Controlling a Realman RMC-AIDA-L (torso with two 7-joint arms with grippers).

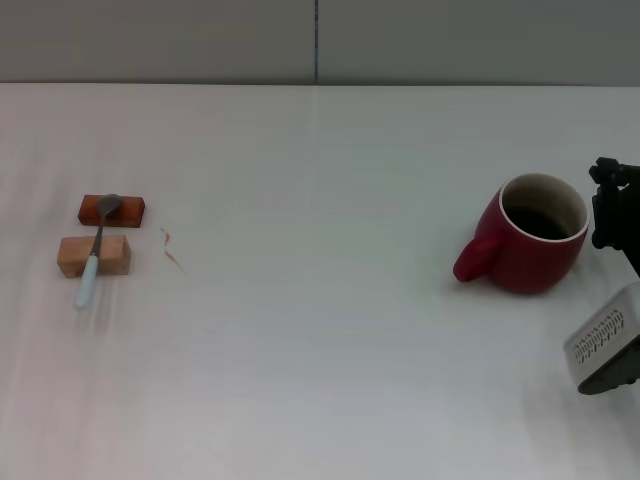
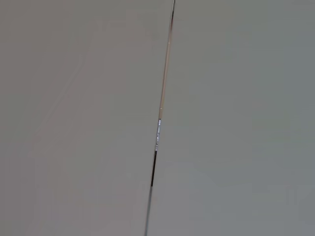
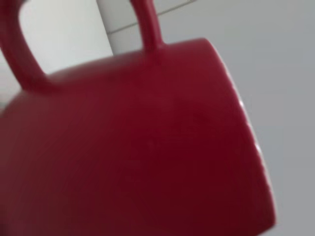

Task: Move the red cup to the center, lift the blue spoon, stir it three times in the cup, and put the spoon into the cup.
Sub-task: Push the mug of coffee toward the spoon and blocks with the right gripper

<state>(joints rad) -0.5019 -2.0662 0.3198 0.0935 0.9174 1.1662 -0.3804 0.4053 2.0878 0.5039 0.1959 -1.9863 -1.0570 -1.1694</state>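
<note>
The red cup [image 1: 532,243], a rounded glossy ceramic mug with a cream inside, stands upright on the white table [image 1: 320,350], its loop handle turned away from the right gripper [image 1: 612,205], which sits just beside the cup's wall; whether its fingers are spread or closed I cannot tell. Far across the table from the cup, the slim blue spoon [image 1: 95,250] lies bridging a red-brown block [image 1: 112,209] and a pale wooden block [image 1: 93,256]. The glazed curve looks slick, so a shallow grip could let the cup twist, slip or tip.
</note>
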